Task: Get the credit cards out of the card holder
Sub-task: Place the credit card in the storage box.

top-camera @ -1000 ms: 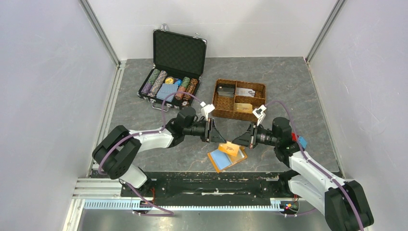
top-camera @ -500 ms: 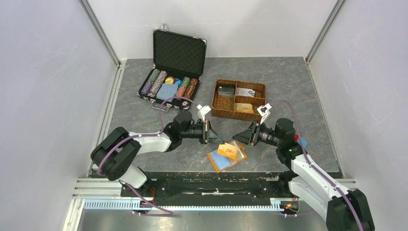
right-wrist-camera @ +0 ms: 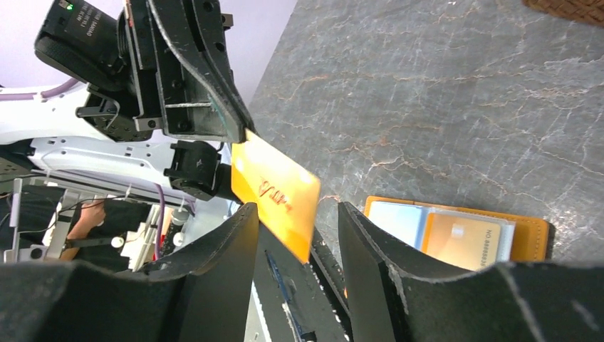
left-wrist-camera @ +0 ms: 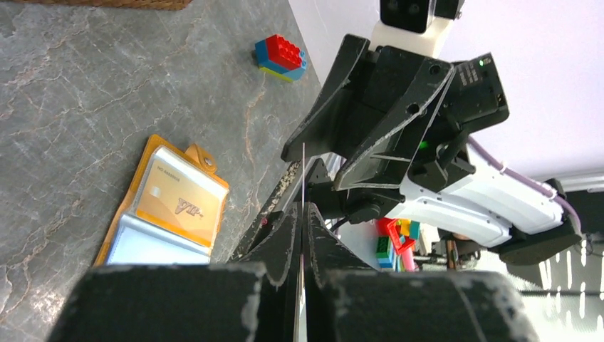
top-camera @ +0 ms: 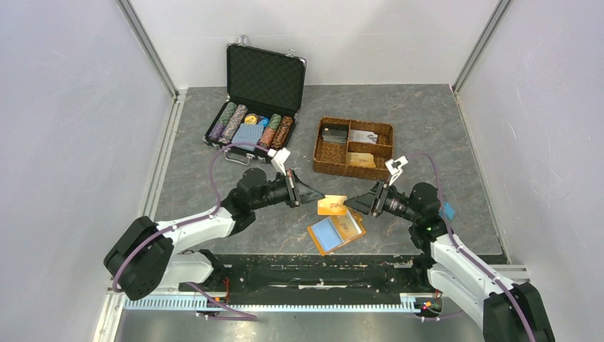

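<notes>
Left claw clamps an orange credit card by one edge, aloft; right claw gapes at its far edge. Near the counter's front edge the card holder lies open (gold card sleeved inside).

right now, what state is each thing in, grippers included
left gripper, shut on the credit card
right gripper, open, the card's end between its jaws
credit card, lifted clear of the table
card holder, open flat, an orange card in a sleeve
black case, lid up
basket, items in its compartments
</notes>
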